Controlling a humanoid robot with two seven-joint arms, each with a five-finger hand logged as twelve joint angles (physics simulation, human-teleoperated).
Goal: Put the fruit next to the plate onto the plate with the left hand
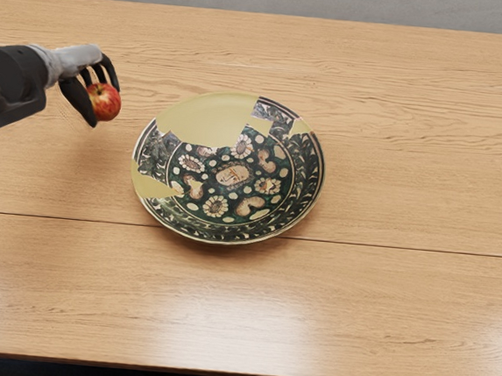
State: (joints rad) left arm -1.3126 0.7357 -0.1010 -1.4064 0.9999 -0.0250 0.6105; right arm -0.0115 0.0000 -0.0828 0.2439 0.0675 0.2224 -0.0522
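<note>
As the left hand (91,86) pinched the apple (105,101) beside the plate (316,172), we judged it light, firm, smooth, best gripped around its middle.

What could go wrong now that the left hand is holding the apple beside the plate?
The apple is pinched only by fingertips of the left hand, so it may slip before reaching the plate. Being round, it might roll off the shallow plate if released off-centre or from too high.
</note>
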